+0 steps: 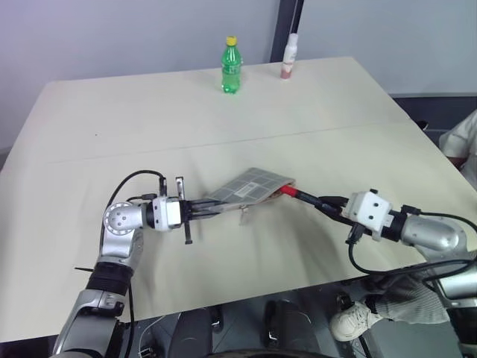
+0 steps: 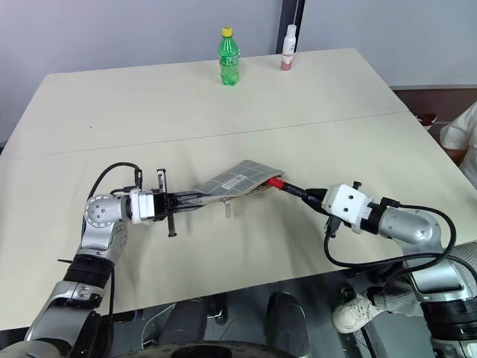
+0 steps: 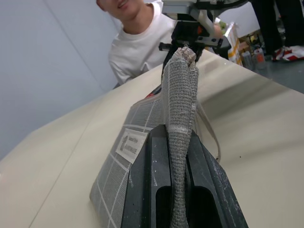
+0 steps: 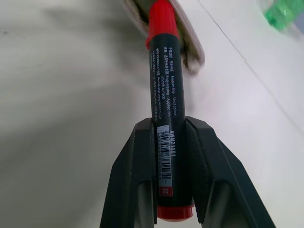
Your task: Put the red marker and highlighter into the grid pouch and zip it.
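Fingers of the left gripper [image 1: 207, 209] are clamped on the grid pouch [image 1: 250, 186], lifted mid-table. The red marker [image 1: 298, 195], pinched by the right gripper [image 1: 329, 204], is poked into its right end.

Left gripper [image 1: 211, 209] clamped, pointing rightward; right gripper [image 1: 322, 203] clamped, pointing leftward.

The red marker [image 4: 164, 114] bears barcode digits "AWM21601".

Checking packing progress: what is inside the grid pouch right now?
The red marker's red tip sits at the grid pouch's open mouth, held by the right end effector. The pouch's interior is covered by fabric.
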